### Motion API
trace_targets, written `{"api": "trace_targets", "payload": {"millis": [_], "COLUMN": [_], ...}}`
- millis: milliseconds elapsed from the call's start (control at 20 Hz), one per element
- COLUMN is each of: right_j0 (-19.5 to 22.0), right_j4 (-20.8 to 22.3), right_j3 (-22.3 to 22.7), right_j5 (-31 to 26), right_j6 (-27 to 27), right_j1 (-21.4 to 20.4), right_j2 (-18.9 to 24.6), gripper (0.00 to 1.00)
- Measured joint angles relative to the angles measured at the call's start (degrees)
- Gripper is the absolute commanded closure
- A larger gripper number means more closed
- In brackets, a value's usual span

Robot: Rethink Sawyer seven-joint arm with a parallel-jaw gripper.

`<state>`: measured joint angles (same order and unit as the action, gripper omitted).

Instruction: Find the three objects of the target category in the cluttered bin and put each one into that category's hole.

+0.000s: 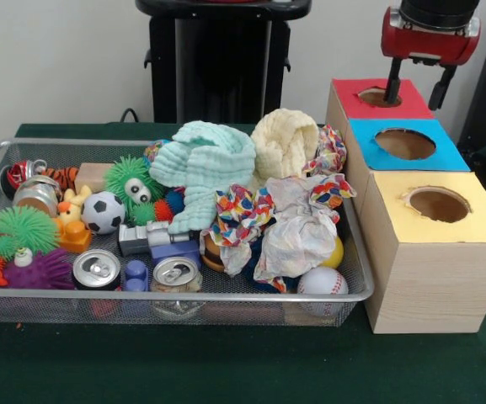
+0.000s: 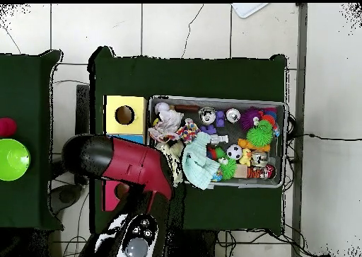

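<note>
Silver wire-mesh bin (image 1: 226,295), wide, shallow, heaped with toys and cloths.

A wide, shallow rectangular bin (image 1: 175,296) of silver wire mesh sits on the dark green table, just beside a row of three boxes with round holes. It is heaped with toys, balls, crumpled cloths and two silver cans. In the overhead view the bin (image 2: 281,144) lies lengthwise across the table, its clutter filling it edge to edge. No clear plastic bottle with a blue label can be made out among the clutter in either view.
</note>
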<state>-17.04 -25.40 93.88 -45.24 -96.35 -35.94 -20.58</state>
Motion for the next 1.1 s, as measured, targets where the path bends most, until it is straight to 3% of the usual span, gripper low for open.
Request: {"api": "trace_targets", "payload": {"millis": [500,800,1100], "right_j0": [0.79,3.64,9.07], "right_j4": [0.09,1.17,4.91], "right_j3": [-0.13,-0.83,-0.90], "right_j5": [0.00,0.00,0.00], "right_j6": [0.00,0.00,0.00], "right_j1": [-0.06,-0.09,-0.20], "right_j2": [0.02,0.02,0.26], "gripper": [0.00,0.00,0.00]}}
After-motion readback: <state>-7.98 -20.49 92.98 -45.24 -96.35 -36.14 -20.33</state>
